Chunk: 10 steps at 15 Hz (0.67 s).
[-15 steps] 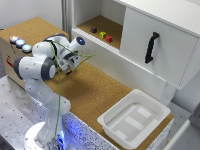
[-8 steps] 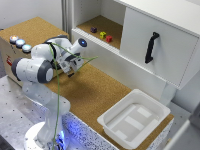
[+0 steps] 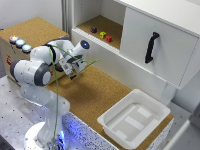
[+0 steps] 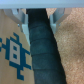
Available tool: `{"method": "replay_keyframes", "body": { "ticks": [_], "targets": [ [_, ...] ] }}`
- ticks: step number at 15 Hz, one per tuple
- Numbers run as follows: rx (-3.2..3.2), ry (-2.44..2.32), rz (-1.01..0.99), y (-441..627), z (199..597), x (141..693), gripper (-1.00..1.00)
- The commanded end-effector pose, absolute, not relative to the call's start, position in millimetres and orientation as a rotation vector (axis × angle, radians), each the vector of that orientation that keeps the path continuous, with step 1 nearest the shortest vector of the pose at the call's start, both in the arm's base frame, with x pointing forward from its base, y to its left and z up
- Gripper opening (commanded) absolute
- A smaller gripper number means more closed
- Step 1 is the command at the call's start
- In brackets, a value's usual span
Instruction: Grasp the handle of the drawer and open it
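Note:
The drawer [image 3: 172, 57] is in the wooden box at the exterior view's left, and it is partly open. Its handle is black. My gripper [image 3: 75, 70] hangs low over the cork table, holding the drawer's handle. In the wrist view its two pale fingertips [image 4: 20, 16] stand apart with a dark strip [image 4: 42, 50] running down between them. The handle fills the middle of the wrist view.
A white tray [image 3: 106, 120] lies on the table's near right end. Small coloured blocks [image 3: 102, 34] sit in the open shelf of the cabinet. A box with three buttons [image 3: 19, 44] stands at the left. A wooden box with blue print [image 4: 12, 50] shows in the wrist view.
The wrist has turned and crept slightly toward the exterior view's right. The drawer has slid further out.

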<state>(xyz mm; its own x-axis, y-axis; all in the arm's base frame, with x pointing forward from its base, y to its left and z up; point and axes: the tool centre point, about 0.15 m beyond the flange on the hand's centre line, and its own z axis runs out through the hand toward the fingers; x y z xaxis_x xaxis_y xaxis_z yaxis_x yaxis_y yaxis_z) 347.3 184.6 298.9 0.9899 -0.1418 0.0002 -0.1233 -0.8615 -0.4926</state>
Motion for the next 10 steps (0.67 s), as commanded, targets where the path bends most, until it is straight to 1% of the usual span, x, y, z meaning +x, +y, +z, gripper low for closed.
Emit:
{"method": "replay_keyframes", "body": {
  "ticks": [1, 2, 7, 10],
  "targets": [
    [-2.609, 0.271, -0.048, 134.9, 309.4, 370.6, -1.0],
    [-2.615, 0.281, -0.049, 132.9, 311.6, 371.3, 1.0],
    [-2.65, 0.286, -0.041, 123.7, 314.6, 371.1, 1.0],
    [-2.697, 0.275, -0.075, 119.8, 327.8, 366.3, 1.0]
  ]
}}
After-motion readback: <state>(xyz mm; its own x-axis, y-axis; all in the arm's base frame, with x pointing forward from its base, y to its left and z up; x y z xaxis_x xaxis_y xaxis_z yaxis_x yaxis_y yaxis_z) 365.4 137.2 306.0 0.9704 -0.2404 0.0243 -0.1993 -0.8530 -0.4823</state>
